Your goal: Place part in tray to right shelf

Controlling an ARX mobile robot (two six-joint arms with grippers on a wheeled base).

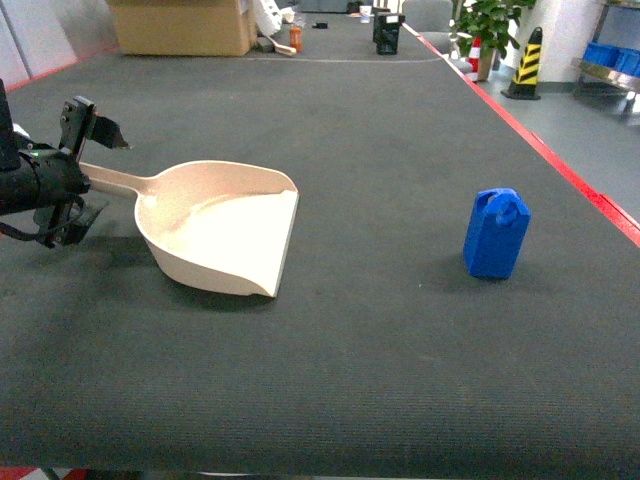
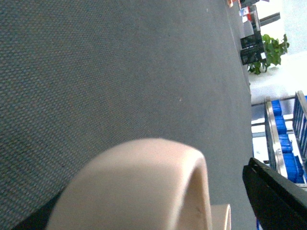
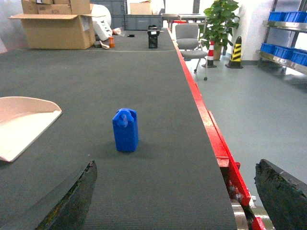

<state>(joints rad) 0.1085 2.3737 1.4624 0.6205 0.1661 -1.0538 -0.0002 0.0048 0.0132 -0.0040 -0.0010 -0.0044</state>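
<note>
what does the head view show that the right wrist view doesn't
Only the head view shows the left claw open around the tray's handle, and the tray whole. Only the right wrist view shows the right claw open with nothing in it. Both show the blue part standing upright on the dark mat, apart from the tray, and the cardboard box.

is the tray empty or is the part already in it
Empty. The tray shows only its bare pale inside, and the part stands upright on the dark mat well off to its right.
</note>
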